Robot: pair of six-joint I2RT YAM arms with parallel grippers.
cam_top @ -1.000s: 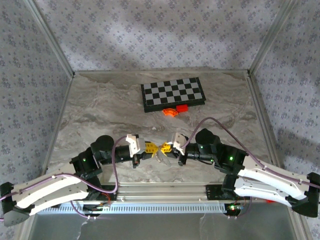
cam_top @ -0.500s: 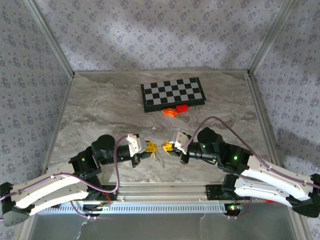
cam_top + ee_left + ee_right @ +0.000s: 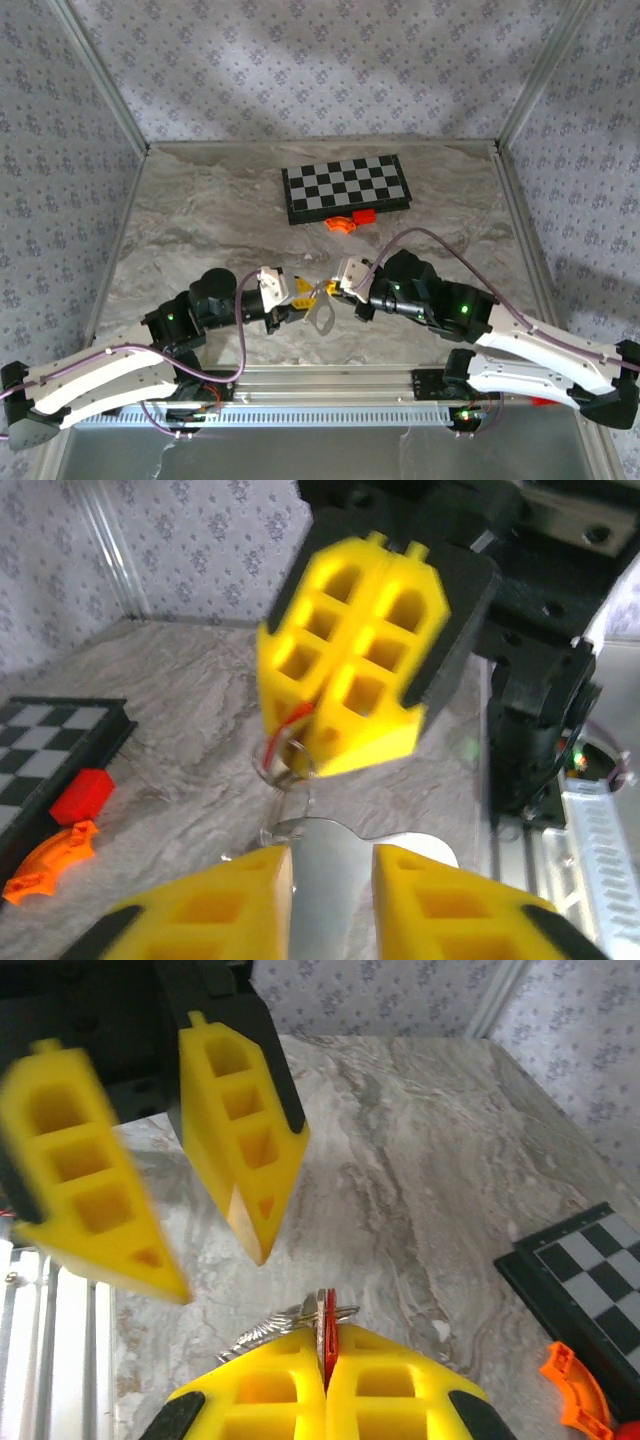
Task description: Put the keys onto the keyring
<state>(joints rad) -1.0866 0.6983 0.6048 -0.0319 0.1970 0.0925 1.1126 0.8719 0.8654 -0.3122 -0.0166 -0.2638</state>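
top view, step: judged to be threading the key onto the keyring, in the air low in the frame, centre
top view, how to do it well: the right gripper (image 3: 333,287) should hold firm while the left gripper (image 3: 300,290) takes a new hold; work slowly, both parts are tiny
top view, grippers: tips nearly meet; a silvery flat piece (image 3: 320,315) hangs just below them
top view, elsewhere: chessboard (image 3: 345,188), orange curved piece (image 3: 340,224) and red block (image 3: 364,215) lie close together, upper centre
left wrist view, own fingers: bottom edge, left gripper (image 3: 330,855) part-way open; the silvery flat piece (image 3: 335,875) shows in the gap, contact cannot be told
left wrist view, right gripper (image 3: 335,750): upper centre, pressed together; a red sliver of key (image 3: 285,730) and a loop of keyring (image 3: 278,772) sit at its lower left tip
left wrist view, advice: aim the next pinch at the loop, not the flat piece
right wrist view, own fingers: bottom centre, right gripper (image 3: 325,1352) clamped on the key (image 3: 331,1318), with the keyring (image 3: 346,1311) pinched beside it
right wrist view, chain: beaded chain (image 3: 258,1333) trails left of the tips
right wrist view, left gripper (image 3: 218,1272): upper left, fingers apart, nothing seen between them, near the key but not touching
right wrist view, risk: a loose pinch would likely drop both parts to the table
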